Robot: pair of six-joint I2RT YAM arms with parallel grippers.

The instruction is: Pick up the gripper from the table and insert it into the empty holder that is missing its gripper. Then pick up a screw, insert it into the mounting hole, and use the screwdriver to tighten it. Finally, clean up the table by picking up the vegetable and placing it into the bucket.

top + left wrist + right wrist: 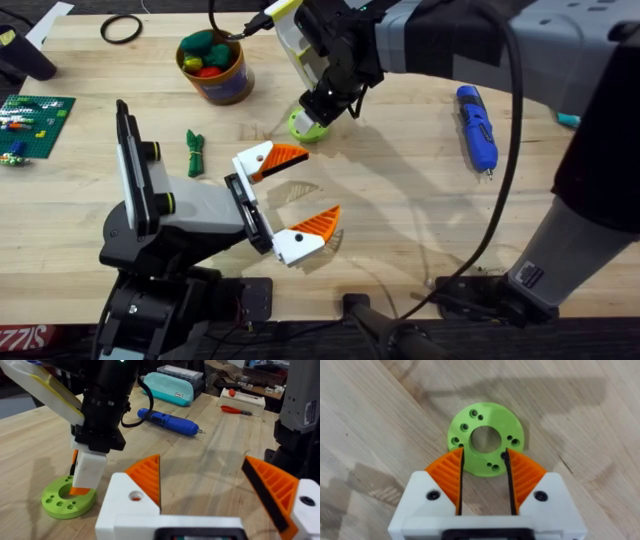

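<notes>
Right gripper part-open, empty, directly over lime-green ring; left gripper spread wide, near ring.

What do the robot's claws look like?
Each gripper, left and right, has white blocky fingers with orange ribbed wedge pads and small dark screw holes. The arms are black and grey, with black cables looping along the right one.

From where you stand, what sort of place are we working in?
Likely a robotics lab or workshop bench: a wooden table with a blue electric screwdriver, a lime-green mounting disc, and tool cases behind.
</notes>
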